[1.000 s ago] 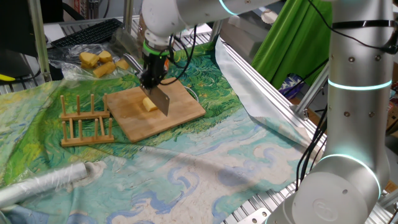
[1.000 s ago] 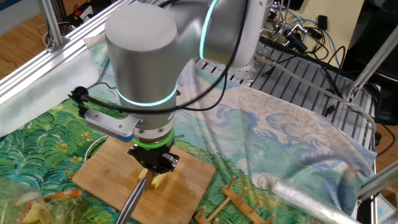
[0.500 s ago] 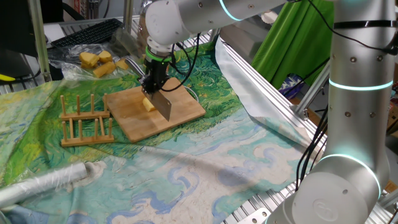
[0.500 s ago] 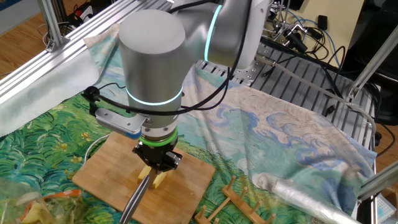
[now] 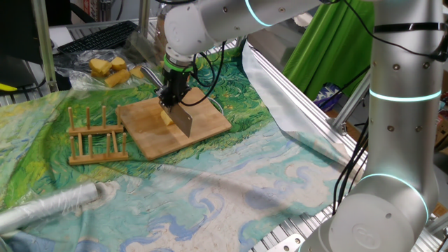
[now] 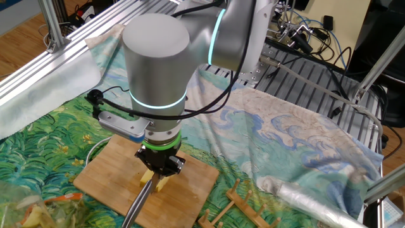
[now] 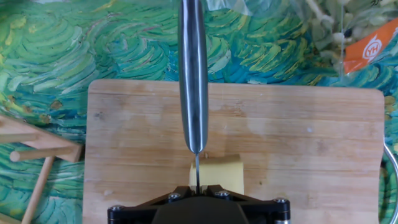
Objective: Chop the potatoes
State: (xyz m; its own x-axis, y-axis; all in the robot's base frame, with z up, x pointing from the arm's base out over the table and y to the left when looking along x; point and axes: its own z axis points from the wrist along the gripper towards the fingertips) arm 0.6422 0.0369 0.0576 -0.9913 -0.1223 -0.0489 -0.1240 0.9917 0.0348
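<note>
steel knife [image 7: 193, 74] on potato chunk [image 7: 222, 173]

The cutting board [image 5: 175, 122] lay mostly bare around the potato [image 7: 217, 174]; a wooden rack [image 5: 96, 134] stood just beside one edge, cloth [image 5: 266, 175] open elsewhere.

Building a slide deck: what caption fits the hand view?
Steel knife blade pressing into pale-yellow potato chunk on bamboo cutting board.
</note>
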